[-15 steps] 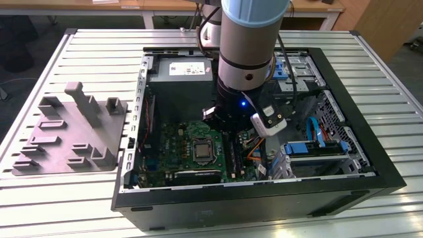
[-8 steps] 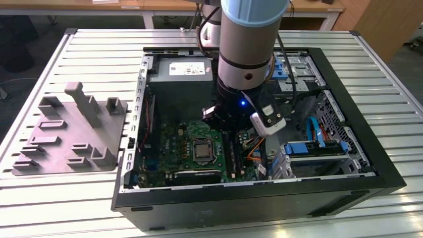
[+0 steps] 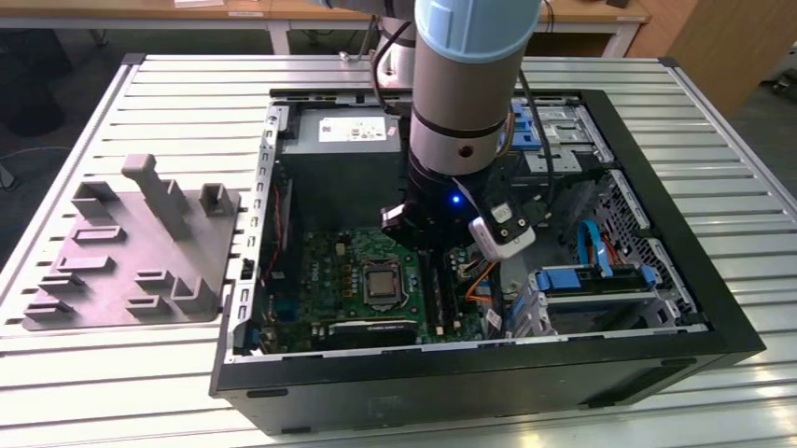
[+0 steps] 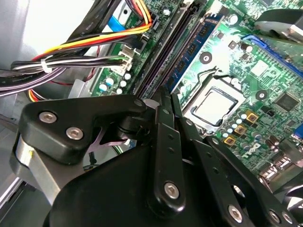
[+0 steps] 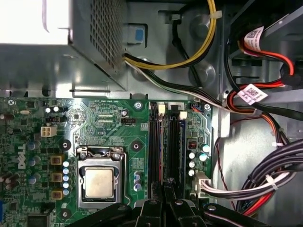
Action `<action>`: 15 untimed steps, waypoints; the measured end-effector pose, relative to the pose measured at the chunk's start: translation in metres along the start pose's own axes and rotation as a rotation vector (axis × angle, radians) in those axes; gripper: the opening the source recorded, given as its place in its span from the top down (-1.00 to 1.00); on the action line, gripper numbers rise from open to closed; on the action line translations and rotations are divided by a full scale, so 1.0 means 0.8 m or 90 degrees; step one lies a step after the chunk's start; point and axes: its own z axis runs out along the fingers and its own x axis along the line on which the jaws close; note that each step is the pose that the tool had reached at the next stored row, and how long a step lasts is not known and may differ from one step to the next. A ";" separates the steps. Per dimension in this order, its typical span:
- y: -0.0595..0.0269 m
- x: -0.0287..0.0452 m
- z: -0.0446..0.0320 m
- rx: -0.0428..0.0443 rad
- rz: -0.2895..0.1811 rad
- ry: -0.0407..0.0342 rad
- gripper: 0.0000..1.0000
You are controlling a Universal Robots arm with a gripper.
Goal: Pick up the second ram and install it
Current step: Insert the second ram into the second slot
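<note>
The second ram, a thin blue strip with dark chips, stands on edge in the black slots beside the silver processor socket on the green board. In the first wrist view it is a thin bluish line running away from my fingertips. My gripper is low inside the open computer case, directly over the slots. Its two black fingers are pressed close together on the near end of the strip. In the exterior view my gripper is mostly hidden under the arm.
The grey power-supply box sits at the far end of the case. Bundled coloured cables lie just beside the slots. Blue drive brackets fill the case toward the exterior view's right. A grey fixture plate lies on the slatted table.
</note>
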 end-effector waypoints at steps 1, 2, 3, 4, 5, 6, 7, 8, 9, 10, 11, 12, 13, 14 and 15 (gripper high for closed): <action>0.000 0.0000 0.0011 -0.0003 0.000 0.0000 0.74; 0.001 0.0001 0.0017 -0.0007 0.000 0.0001 0.74; 0.001 0.0001 0.0021 -0.0010 0.000 0.0001 0.74; 0.001 0.0001 0.0024 -0.0012 0.000 0.0000 0.74; 0.002 0.0001 0.0026 -0.0012 0.000 0.0000 0.74; 0.002 0.0001 0.0026 -0.0010 0.000 0.0001 0.74; 0.003 0.0001 0.0028 -0.0011 0.000 0.0001 0.74; 0.003 0.0001 0.0030 -0.0012 0.000 0.0001 0.74; 0.004 0.0001 0.0031 -0.0013 0.000 0.0000 0.74; 0.004 0.0001 0.0031 -0.0012 0.000 0.0001 0.74; 0.004 0.0001 0.0031 -0.0011 0.000 0.0001 0.74; 0.004 0.0002 0.0031 -0.0011 0.000 0.0001 0.74; 0.004 0.0007 0.0032 -0.0012 0.000 0.0001 0.74; 0.004 0.0015 0.0032 -0.0012 0.000 0.0000 0.74; 0.004 0.0022 0.0031 -0.0012 0.000 0.0000 0.74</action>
